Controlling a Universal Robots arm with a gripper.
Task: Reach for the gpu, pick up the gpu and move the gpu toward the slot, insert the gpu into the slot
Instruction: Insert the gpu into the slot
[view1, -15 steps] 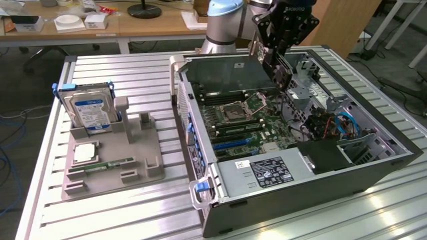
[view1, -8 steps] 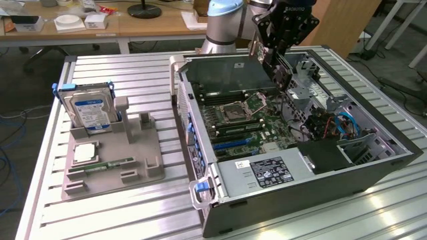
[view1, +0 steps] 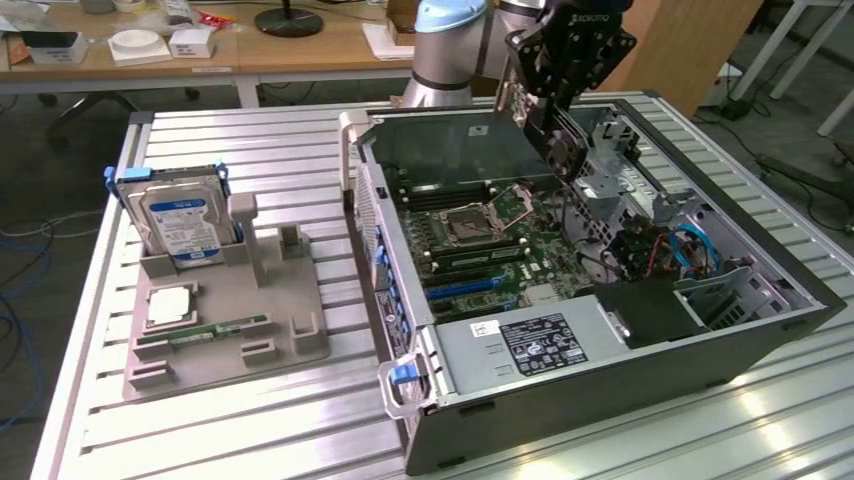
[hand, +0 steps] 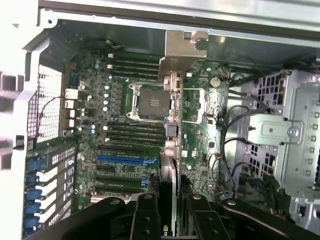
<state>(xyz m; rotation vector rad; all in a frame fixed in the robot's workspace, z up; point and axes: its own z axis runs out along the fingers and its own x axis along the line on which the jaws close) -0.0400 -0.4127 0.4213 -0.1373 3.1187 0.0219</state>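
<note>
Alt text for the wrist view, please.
The gripper holds the gpu edge-on above the green motherboard inside an open computer case. Its silver bracket points away from the gripper; the square processor socket is seen next to the card.

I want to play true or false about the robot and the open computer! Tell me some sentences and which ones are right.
1. The gripper is holding the gpu. True.
2. The gpu is plugged into the green motherboard. False: it hangs in the air above it.
3. A drive with a blue label stands in the grey holder beside the computer case. True.
4. The computer case is shut with a lid. False: its side is open and you can see inside.
</note>
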